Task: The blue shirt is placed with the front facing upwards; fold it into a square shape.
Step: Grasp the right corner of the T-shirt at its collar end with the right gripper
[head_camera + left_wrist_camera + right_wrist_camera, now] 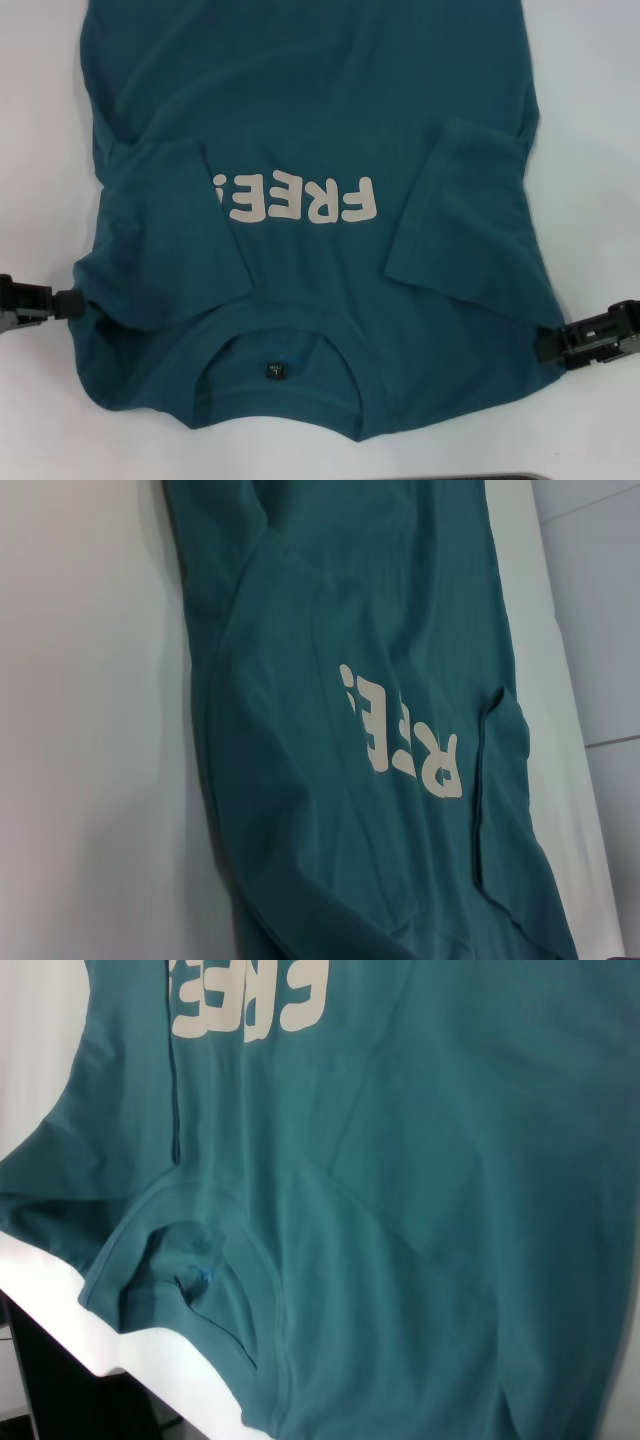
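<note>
The blue shirt (310, 120) lies front up on the white table, its collar (280, 350) nearest me and the off-white letters "FREE!" (300, 200) upside down to me. A small black neck tag (277, 370) shows inside the collar. Both short sleeves are folded inward over the chest: one (170, 240) on the left covers part of the "!", the other (460, 210) is on the right. My left gripper (78, 300) is at the shirt's left shoulder edge. My right gripper (542, 345) is at the right shoulder edge. Both wrist views show the shirt (350, 680) (420, 1210) and table.
White table (590, 120) surrounds the shirt on both sides. Close in front of the collar runs the table's near edge (90, 1345), with dark space (50, 1400) beyond it. A dark strip (520, 477) shows at the bottom of the head view.
</note>
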Robot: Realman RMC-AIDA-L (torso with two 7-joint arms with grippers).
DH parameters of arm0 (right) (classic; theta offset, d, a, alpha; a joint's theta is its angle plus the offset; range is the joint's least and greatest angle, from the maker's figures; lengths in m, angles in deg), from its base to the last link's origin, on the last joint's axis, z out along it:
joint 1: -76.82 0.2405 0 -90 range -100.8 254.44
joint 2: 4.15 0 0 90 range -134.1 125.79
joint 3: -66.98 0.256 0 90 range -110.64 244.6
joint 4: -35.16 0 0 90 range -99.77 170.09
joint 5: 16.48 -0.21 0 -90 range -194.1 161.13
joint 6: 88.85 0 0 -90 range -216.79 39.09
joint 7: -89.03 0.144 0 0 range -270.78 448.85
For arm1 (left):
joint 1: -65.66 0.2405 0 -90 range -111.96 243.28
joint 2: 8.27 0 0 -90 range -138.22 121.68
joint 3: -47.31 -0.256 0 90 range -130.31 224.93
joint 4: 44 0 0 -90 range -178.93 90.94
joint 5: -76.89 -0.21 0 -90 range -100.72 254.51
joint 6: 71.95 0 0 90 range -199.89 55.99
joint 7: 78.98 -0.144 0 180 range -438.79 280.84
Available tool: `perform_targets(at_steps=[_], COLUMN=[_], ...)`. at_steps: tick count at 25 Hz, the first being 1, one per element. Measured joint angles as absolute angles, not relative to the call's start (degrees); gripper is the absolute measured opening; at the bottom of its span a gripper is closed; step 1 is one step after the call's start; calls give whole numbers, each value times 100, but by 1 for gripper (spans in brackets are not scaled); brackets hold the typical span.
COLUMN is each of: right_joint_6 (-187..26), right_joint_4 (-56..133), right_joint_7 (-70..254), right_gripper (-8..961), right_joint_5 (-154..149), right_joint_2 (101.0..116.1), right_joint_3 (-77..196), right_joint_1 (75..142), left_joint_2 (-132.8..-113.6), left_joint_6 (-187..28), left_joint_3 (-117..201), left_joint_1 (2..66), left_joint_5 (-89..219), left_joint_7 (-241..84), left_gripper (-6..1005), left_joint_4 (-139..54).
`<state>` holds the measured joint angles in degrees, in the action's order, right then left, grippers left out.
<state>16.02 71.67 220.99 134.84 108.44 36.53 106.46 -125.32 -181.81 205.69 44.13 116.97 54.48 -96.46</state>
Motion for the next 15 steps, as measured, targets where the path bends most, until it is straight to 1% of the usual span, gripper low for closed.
perform_targets(at_steps=[9,15], right_joint_6=[1529,1501], right_joint_4=[7214,7171], right_joint_7=[22187,22102], right_gripper=[864,865], right_joint_5=[13345,12828], right_joint_2=[10919,10925], right_joint_3=[3673,3661], right_joint_1=[10723,10803], left_joint_2=[-12525,-12527], left_joint_6=[-18187,-18177], left_joint_3=[20569,20569], left_joint_1=[4412,4408], left_joint_5=[11715,11715], left_joint_7=[5456,5453], left_gripper=[17,16], left_joint_4=[-9649,-9646])
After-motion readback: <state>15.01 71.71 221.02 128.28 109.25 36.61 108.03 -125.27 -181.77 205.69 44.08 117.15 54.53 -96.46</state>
